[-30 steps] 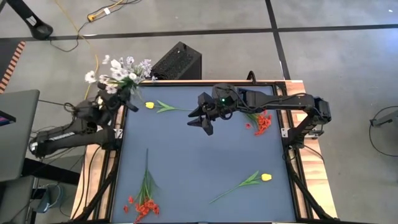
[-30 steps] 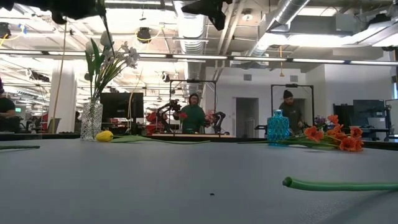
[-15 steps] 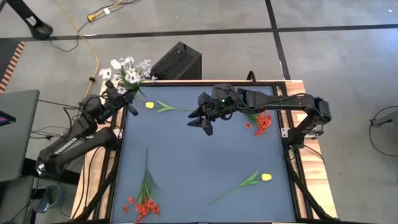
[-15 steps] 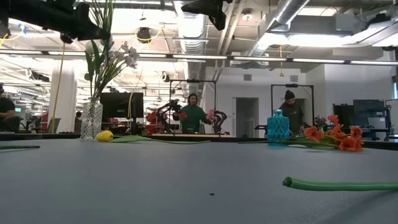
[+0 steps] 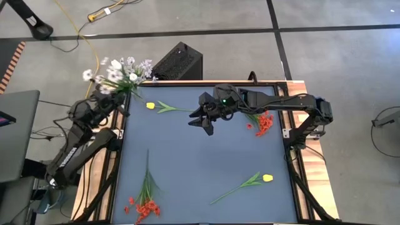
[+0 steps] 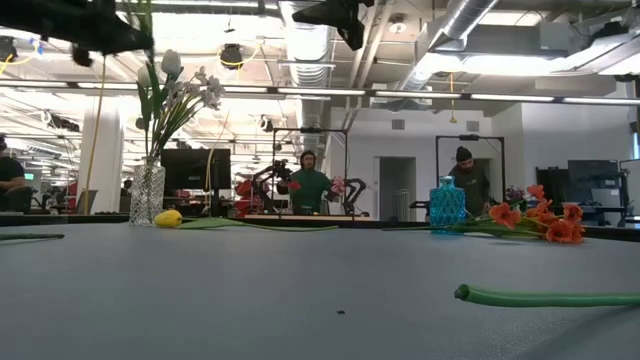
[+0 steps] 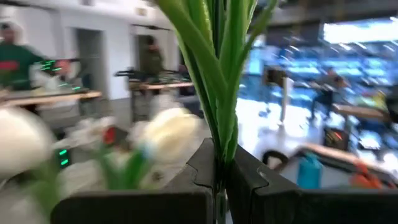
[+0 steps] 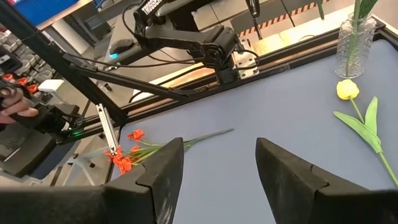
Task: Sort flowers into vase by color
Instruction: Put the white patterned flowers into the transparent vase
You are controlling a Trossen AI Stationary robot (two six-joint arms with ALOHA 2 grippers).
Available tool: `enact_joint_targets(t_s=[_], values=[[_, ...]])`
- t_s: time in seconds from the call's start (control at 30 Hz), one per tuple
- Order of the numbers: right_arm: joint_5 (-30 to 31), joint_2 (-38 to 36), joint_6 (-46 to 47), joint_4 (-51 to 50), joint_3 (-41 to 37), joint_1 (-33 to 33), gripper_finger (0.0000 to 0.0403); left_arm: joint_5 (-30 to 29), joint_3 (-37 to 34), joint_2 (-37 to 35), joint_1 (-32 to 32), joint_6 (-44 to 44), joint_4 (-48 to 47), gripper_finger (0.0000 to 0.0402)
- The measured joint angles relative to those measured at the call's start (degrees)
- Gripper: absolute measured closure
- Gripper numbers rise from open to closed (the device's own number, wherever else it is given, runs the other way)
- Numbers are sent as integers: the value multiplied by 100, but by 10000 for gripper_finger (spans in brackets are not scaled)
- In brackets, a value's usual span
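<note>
Now left jaws point(image 7: 219, 180) pinch white flowers' point(image 5: 115, 74) stems; right jaws point(image 8: 214, 165) open, empty.

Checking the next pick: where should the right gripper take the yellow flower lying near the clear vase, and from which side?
Probably the bare stem beyond the leaves of the yellow flower, toward the cut end. It lies flat, so the right gripper, hovering open nearby, should come straight down, jaws across the stem.

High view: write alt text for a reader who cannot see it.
Seen from above, the left gripper is shut on white flowers at the table's far-left corner. The right gripper hovers open mid-table. Two yellow flowers and two red-orange bunches lie around.
</note>
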Motion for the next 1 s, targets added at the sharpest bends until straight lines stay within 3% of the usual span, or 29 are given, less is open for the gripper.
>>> enact_joint_targets(t_s=[0.17, 0.3, 0.5, 0.8, 1.0], values=[[2, -1, -15, -39, 0, 0, 177, -616, 1, -604, 0, -208, -497, 401], [26, 0, -105, -27, 0, 0, 177, -1426, 59, -534, -2, -463, -907, 401], [33, 0, -170, -27, 0, -15, 177, -2625, -158, -550, 0, -683, -703, 401], [33, 0, -260, -28, 0, -28, 177, -2812, -1229, -555, -4, -524, 901, 401], [30, 0, -271, -49, 0, 21, 177, -3141, -1382, -555, -2, -4, 1320, 401]])
